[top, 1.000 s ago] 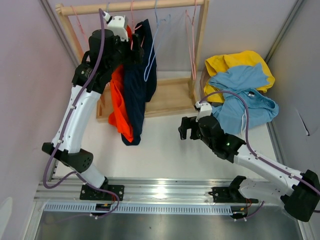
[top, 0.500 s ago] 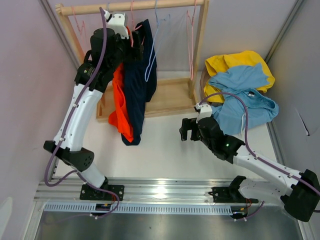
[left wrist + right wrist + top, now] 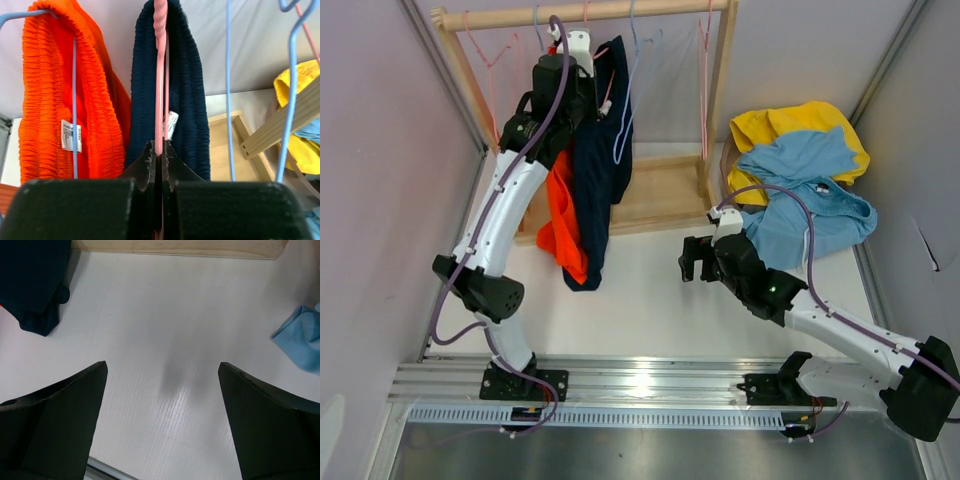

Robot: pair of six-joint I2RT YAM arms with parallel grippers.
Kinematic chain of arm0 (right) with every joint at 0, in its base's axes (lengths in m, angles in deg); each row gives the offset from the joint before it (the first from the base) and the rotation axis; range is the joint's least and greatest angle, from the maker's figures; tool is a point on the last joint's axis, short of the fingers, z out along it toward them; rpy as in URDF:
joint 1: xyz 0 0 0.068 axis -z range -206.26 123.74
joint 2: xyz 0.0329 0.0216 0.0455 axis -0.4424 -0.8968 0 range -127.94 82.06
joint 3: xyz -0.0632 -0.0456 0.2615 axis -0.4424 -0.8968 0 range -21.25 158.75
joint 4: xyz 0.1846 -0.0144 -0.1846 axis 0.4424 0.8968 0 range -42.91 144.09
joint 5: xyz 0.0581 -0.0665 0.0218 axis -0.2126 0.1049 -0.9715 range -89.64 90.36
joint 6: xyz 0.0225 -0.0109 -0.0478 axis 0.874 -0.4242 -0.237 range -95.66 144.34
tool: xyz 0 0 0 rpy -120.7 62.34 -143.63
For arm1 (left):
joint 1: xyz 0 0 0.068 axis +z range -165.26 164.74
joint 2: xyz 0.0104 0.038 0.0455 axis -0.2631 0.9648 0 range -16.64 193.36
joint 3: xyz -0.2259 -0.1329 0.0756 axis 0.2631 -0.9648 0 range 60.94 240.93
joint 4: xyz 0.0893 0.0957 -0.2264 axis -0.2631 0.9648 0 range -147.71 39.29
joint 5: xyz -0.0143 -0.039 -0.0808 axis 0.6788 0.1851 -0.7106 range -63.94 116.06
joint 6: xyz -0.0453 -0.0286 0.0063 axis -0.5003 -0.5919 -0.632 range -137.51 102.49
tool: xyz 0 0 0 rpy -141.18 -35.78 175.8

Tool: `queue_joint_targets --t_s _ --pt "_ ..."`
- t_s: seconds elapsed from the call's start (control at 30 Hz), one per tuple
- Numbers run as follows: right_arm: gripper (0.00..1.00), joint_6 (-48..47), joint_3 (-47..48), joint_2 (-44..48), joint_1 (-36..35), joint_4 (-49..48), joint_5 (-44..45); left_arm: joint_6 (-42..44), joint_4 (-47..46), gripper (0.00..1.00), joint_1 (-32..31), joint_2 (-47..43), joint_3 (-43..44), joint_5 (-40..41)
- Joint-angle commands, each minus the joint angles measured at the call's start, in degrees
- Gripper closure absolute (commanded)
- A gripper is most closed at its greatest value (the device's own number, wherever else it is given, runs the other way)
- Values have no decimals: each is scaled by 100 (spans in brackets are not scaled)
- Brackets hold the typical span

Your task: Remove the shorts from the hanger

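Navy shorts (image 3: 595, 190) hang on a pink hanger (image 3: 160, 75) from the wooden rail, beside orange shorts (image 3: 560, 215) on a blue hanger (image 3: 75, 100). My left gripper (image 3: 592, 95) is up by the rail. In the left wrist view it (image 3: 160, 147) is shut on the pink hanger's wire, with the navy waistband (image 3: 187, 90) draped on both sides of it and the orange shorts (image 3: 47, 100) to the left. My right gripper (image 3: 690, 258) hovers low over the white table, open (image 3: 162, 365) and holding nothing.
The wooden rack's base (image 3: 660, 195) lies behind the shorts and its rail (image 3: 650, 9) runs across the top. Empty blue (image 3: 630, 90) and pink (image 3: 705, 70) hangers dangle to the right. A pile of yellow and light blue clothes (image 3: 800, 170) lies at the right.
My left arm has shifted only a little by the rail, and its gripper has gone from open to shut on the pink hanger. The right arm has stayed still.
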Motion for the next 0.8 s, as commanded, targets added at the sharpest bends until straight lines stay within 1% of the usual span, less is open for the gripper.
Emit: queue_joint_targets --t_s 0.0,0.13,0.27,0.4,0.53,0.57,0.63,0.7,0.73,0.77 --pt "1 -49 -49 -39 27 -188 154 -8 -54 100 -27 -19 367 303" --pt "0 -49 -22 -153 44 -276 93 79 -80 100 -45 -300 297 356" --pt "0 -93 118 -311 44 -337 22 325 25 100 -264 -800 236 706" --pt "1 -163 337 -479 44 -434 -39 536 86 100 -396 -1441 235 856" --pt "0 -225 496 -602 35 -443 -92 545 288 100 -405 -1741 446 805" --pt "1 -242 575 -619 35 -426 -83 510 359 100 -405 -1785 594 761" --pt "0 -286 654 -611 35 -399 -57 440 543 100 -414 -1995 622 594" --pt "1 -330 777 -585 27 -390 -22 370 553 100 -423 -2241 465 453" --pt "0 -365 812 -576 35 -382 -13 361 387 100 -423 -2391 325 331" --pt "0 -392 847 -567 35 -381 5 422 238 100 -423 -2697 -138 286"
